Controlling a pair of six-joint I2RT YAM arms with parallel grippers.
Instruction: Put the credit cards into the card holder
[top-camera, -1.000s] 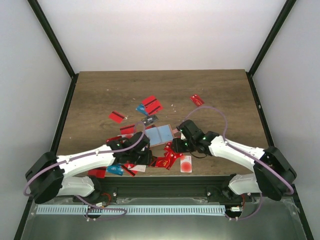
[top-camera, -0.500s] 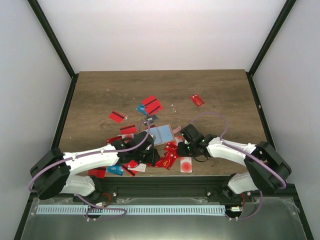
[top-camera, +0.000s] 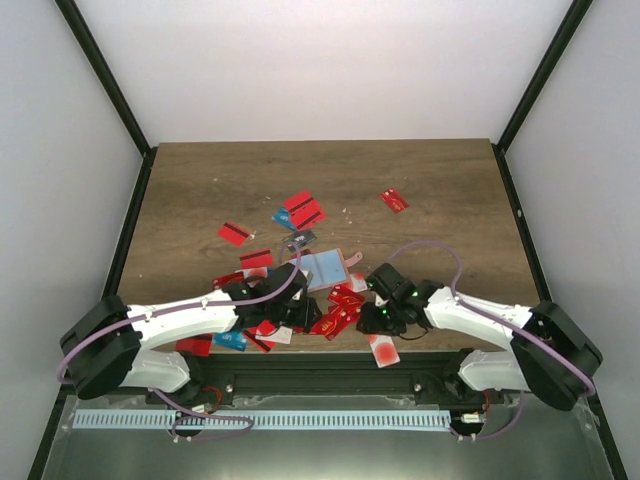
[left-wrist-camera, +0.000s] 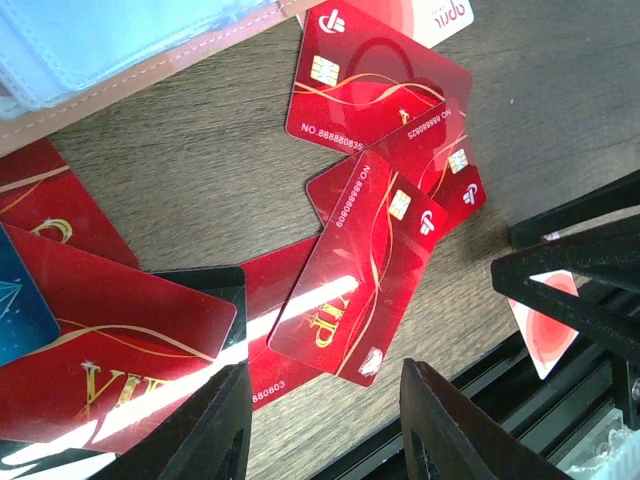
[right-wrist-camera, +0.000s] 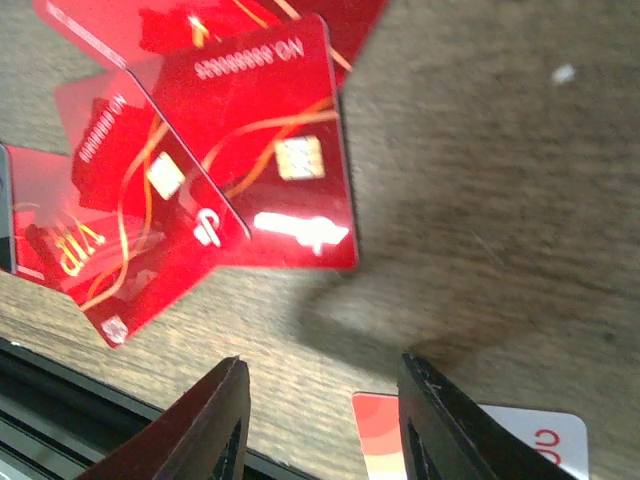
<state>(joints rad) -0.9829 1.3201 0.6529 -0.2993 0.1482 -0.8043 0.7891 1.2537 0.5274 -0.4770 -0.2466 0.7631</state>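
My left fingers (left-wrist-camera: 215, 430) stand spread with nothing between them, low over the worktop (left-wrist-camera: 200, 180). A fan of red credit cards (left-wrist-camera: 365, 265) lies just ahead, its nearest corner at the mouth of the gap. The card holder (left-wrist-camera: 120, 45) lies farther off, apart from the fingers. My right fingers (right-wrist-camera: 430, 420) are spread too and empty. Overlapping red cards lie ahead of them, and a white card with a red dot (right-wrist-camera: 470, 440) sits just beside one tip.
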